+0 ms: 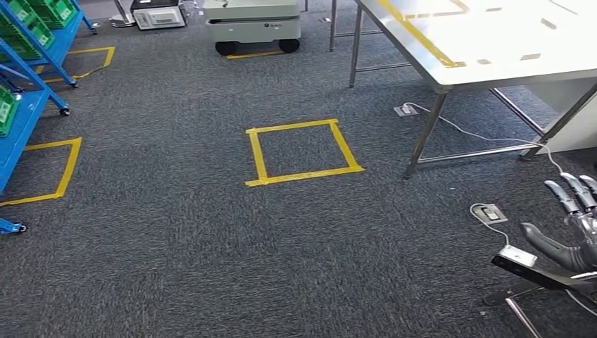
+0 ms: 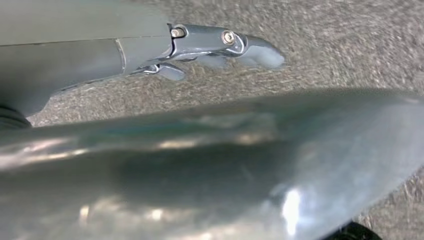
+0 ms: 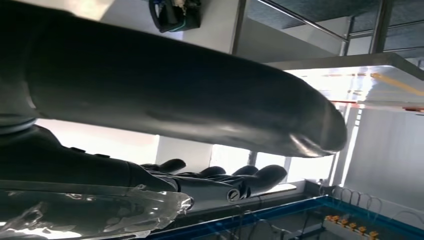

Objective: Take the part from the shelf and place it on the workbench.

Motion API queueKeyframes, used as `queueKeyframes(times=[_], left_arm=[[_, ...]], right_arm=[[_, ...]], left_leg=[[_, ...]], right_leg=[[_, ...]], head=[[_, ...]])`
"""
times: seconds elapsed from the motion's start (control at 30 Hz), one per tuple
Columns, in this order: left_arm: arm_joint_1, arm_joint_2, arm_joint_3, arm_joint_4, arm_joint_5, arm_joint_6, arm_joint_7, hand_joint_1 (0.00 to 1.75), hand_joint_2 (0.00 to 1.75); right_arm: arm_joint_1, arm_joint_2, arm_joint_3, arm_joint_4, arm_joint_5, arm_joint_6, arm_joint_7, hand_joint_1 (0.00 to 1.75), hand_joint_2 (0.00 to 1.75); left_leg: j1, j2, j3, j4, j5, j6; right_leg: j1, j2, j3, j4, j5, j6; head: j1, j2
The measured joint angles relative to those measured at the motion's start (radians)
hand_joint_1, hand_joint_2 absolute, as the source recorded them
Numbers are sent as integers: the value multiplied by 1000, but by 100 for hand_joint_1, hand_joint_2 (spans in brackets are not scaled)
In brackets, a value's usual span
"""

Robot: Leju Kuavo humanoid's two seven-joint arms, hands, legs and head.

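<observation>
In the head view my right hand [image 1: 574, 232] is at the lower right edge, above the carpet. Its thumb is free, beside the flat dark mount of the wrist camera. The right wrist view shows the thick thumb [image 3: 200, 115] and dark fingers [image 3: 250, 180] over crinkled clear plastic [image 3: 90, 215] on the hand itself. The steel workbench [image 1: 493, 42], marked with yellow tape, stands ahead to the right. The blue shelf [image 1: 28, 105] with green bins is at the far left. My left hand [image 2: 225, 45] hangs over the carpet, fingers straight and holding nothing.
A yellow tape square [image 1: 303, 151] marks the carpet ahead. A grey wheeled cart [image 1: 253, 24] stands at the back. A floor socket [image 1: 491, 213] and a white cable [image 1: 479, 134] lie near the workbench leg [image 1: 426, 137]. Another tape square [image 1: 49, 169] lies beside the shelf.
</observation>
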Motion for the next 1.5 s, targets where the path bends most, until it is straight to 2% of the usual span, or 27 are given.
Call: queueKeyframes(times=[0.07,0.13,0.17,0.2,0.23,0.27,0.33,0.4,0.43,0.5,0.57,0.63,0.7,0.73,0.8,0.87,0.93,1.0,1.07,1.13,1.17,1.2,1.23,1.3,1.37,1.43,1.5], left_arm=[[0,0,1,0,0,-3,0,0,0],[-3,-4,1,0,0,-4,0,0,0],[-3,-6,2,0,0,-5,0,0,0],[-3,-8,2,0,0,-5,0,0,0],[-2,-9,2,0,0,-5,0,0,0],[-1,-10,3,0,0,-5,0,0,0],[-1,-8,4,0,0,-5,0,0,0],[-5,-5,5,0,0,-5,0,0,0],[-7,-4,5,0,0,-5,0,0,0],[-4,-3,6,0,0,-5,0,0,0],[-1,-4,6,0,0,-5,0,0,0],[-3,-4,7,0,0,-5,0,0,0],[-5,-5,10,0,-1,-5,0,0,0],[-5,-6,12,0,-2,-5,0,0,0],[-2,-7,16,0,-2,-5,1,0,0],[-3,-7,19,0,-3,-5,1,0,0],[-5,-6,22,0,-4,-5,1,0,0],[-4,-5,23,0,-5,-5,1,0,0],[-3,-5,24,0,-6,-4,1,0,0],[-5,-6,24,0,-7,-4,1,0,0],[-6,-6,24,0,-8,-4,1,0,0],[-6,-7,24,0,-10,-4,1,0,0],[-5,-8,24,0,-11,-4,1,0,0],[-2,-9,24,0,-14,-5,1,0,0],[-4,-9,24,0,-17,-4,1,0,0],[-8,-10,24,0,-19,-4,1,0,0],[-9,-9,24,0,-20,-4,2,0,0]], right_arm=[[-2,-4,1,0,0,0,0,0,0],[-2,-8,1,0,0,-1,0,0,0],[-2,-9,1,0,-1,-1,0,0,0],[-2,-9,1,0,-1,-1,0,0,0],[-2,-9,1,0,-1,-1,0,0,0],[-3,-9,1,0,-1,-1,0,0,0],[-3,-9,1,0,-2,-1,0,0,0],[-3,-9,1,1,-3,-1,0,0,0],[-3,-9,2,1,-3,-2,1,0,0],[-6,-11,2,2,-3,-2,0,0,0],[-6,-14,2,2,-3,-4,1,0,0],[-4,-15,3,4,-3,-5,1,0,0],[-2,-15,7,6,-3,-5,2,0,0],[-2,-15,9,7,-3,-5,2,0,0],[-2,-15,10,8,-3,-5,3,0,0],[-3,-15,10,8,-3,-5,3,0,0],[-5,-16,10,8,-2,-6,4,0,0],[-7,-17,11,9,-1,-6,5,0,0],[-8,-19,11,9,0,-6,5,0,0],[-7,-20,11,9,2,-6,5,0,0],[-7,-21,11,9,3,-6,5,0,0],[-7,-21,12,9,3,-6,5,0,0],[-8,-21,13,10,3,-6,6,0,0],[-9,-21,14,11,3,-7,6,0,0],[-9,-21,15,12,3,-7,6,0,0],[-12,-24,15,13,3,-7,5,0,0],[-18,-28,17,14,3,-8,5,0,0]], left_leg=[[3,42,-30,64,-43,-8],[6,89,-102,207,-120,-15],[8,98,-138,276,-146,-15],[9,101,-160,315,-154,-13],[8,102,-161,314,-140,-8],[5,105,-142,272,-110,-3],[-9,147,-62,120,-44,13],[-19,191,-6,14,-17,19],[-22,195,1,-3,-16,18],[-19,171,4,-15,-5,18],[-10,146,11,-26,13,22],[-2,122,13,-28,20,25],[2,94,14,-28,20,26],[3,79,14,-28,20,25],[7,50,15,-27,21,21],[7,21,18,-24,18,9],[4,-2,20,-21,8,-4],[5,-18,20,-20,3,-11],[7,15,5,24,-29,-18],[12,74,-52,148,-107,-28],[15,89,-89,221,-144,-32],[18,96,-117,276,-164,-35],[21,98,-129,299,-163,-37],[26,110,-93,224,-105,-40],[29,161,-18,79,-44,-42],[29,198,19,3,-22,-39],[29,181,22,-5,-14,-28]], right_leg=[[2,-23,2,-2,6,-14],[8,-46,1,-2,7,-19],[11,-58,0,-3,6,-20],[14,-71,0,-3,5,-22],[16,-83,1,-3,3,-24],[17,-95,4,-3,1,-25],[20,-120,11,-4,-3,-27],[23,-141,18,-5,-10,-22],[24,-152,21,-7,-13,-19],[24,-164,30,-8,-17,-10],[24,-115,16,38,-44,0],[24,-54,-50,167,-105,9],[22,-41,-119,281,-141,15],[21,-40,-128,287,-131,17],[17,-29,-86,181,-65,20],[12,19,-19,38,-12,19],[13,46,13,-17,-2,5],[14,22,21,-20,0,-14],[13,-7,27,-25,10,-29],[14,-35,28,-29,16,-38],[14,-48,27,-29,15,-39],[14,-61,27,-30,14,-39],[15,-75,26,-30,14,-38],[14,-101,29,-29,11,-35],[18,-125,36,-27,4,-27],[22,-145,44,-25,-9,-15],[19,-165,57,-30,-21,-2]], head=[[-4,0],[-9,0],[-8,0],[-8,0],[-8,0],[-8,0],[-8,0],[-9,0],[-9,0],[-8,0],[-5,0],[0,0],[2,0],[2,0],[3,0],[2,0],[-1,0],[-3,0],[-5,0],[-8,0],[-10,0],[-9,0],[-10,0],[-9,0],[-10,0],[-7,0],[-3,0]])
